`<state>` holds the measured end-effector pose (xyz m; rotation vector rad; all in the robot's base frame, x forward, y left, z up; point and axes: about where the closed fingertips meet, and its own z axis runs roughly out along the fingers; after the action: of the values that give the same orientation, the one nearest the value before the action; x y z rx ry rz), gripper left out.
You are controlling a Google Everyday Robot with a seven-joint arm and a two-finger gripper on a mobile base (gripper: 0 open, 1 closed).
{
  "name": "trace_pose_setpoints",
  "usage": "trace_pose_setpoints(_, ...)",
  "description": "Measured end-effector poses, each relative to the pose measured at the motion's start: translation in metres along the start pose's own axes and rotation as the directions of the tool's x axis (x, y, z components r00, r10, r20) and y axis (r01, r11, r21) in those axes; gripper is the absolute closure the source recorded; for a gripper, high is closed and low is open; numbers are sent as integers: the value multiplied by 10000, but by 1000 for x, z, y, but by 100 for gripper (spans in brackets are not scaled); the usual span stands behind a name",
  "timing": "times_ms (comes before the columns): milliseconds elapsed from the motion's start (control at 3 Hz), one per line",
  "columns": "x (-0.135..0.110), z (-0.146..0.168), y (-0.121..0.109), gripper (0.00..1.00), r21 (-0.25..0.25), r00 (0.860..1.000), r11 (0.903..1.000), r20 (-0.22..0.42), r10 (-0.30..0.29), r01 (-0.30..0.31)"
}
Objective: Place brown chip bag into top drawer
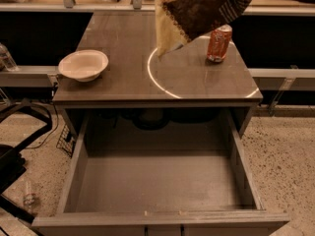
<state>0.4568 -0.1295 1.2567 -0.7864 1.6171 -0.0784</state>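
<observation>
No legible text: brown chip bag [197,9], soda can [219,43]; hand [240,1] at top, holding bag.

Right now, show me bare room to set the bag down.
The top drawer floor: bare wall to wall. Tabletop: free between white bowl and soda can. Crowded far right, where the gripper holds the brown chip bag near the can.

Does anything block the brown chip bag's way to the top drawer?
Nothing visible. The tool, at the top edge, holds the brown chip bag above the table; the top drawer is open, empty.
</observation>
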Motion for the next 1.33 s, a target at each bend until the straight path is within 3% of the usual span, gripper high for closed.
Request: trace_pose_setpoints(1333, 0, 0, 0, 90, 0, 10000, 10000, 0, 0, 0)
